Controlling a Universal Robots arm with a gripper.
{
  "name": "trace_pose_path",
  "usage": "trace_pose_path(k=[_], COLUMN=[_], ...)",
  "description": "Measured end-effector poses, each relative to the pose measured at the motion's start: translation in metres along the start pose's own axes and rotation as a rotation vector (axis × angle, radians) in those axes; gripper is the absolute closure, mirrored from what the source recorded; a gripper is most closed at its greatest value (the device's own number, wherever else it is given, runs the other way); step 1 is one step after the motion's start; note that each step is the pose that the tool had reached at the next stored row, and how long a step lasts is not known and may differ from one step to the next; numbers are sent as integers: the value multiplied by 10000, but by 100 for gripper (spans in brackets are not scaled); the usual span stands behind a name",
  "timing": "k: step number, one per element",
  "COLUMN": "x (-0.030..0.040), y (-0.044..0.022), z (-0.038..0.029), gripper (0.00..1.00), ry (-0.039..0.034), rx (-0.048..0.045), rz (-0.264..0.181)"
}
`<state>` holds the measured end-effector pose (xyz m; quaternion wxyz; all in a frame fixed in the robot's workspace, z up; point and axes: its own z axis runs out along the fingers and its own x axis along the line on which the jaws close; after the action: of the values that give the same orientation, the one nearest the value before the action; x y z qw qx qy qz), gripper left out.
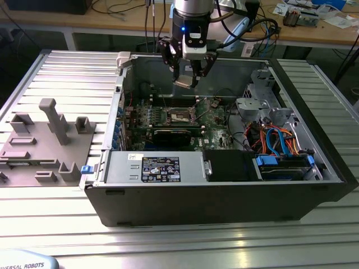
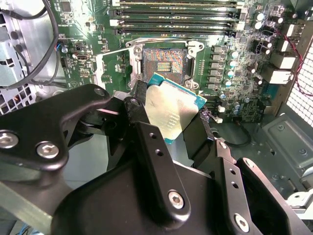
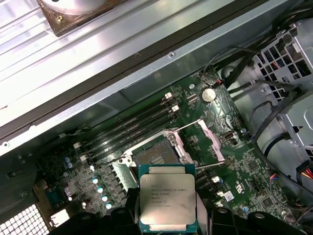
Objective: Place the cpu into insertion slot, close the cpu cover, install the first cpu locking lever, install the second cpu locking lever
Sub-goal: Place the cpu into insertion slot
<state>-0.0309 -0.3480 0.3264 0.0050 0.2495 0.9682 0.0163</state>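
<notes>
**Cpu clamped in your gripper, hanging clear of the open slot**

Your gripper (image 1: 188,77) is closed narrowly on the cpu (image 1: 184,83). In the second wrist view its black fingers (image 2: 142,115) press against two opposite edges of the cpu (image 2: 171,110), whose silvery top catches the light. In the first wrist view you see the same chip (image 3: 168,198) with its printed metal face toward the camera and its teal edge showing all round.

The insertion slot (image 1: 180,116) is your reference. In the exterior view the cpu hangs above it and well apart from it, up near the level of the computer case (image 1: 224,193) rim, so nothing touches the socket. The slot is uncovered: in both wrist views you can see its dark pin field (image 2: 164,61) (image 3: 156,156) inside the silvery rim.

The cpu cover (image 3: 211,143) is swung open and sits just beside the slot, off along one edge. Thin wire levers (image 3: 188,125) stand raised next to the slot, not latched.

The long black memory slots (image 3: 132,129) run along another side of the slot, on the same green board.

In the exterior view, the case lies open on the ribbed metal table (image 1: 61,73). A grey fixture block (image 1: 45,140) sits far off from the slot toward the exterior view's left, outside the case.
</notes>
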Motion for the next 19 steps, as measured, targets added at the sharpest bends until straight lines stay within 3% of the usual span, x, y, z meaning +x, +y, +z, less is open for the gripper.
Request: trace_pose_path(k=[19], x=[0], y=[0], z=[2], gripper=[46], ry=[-5], rx=[0], rz=[157])
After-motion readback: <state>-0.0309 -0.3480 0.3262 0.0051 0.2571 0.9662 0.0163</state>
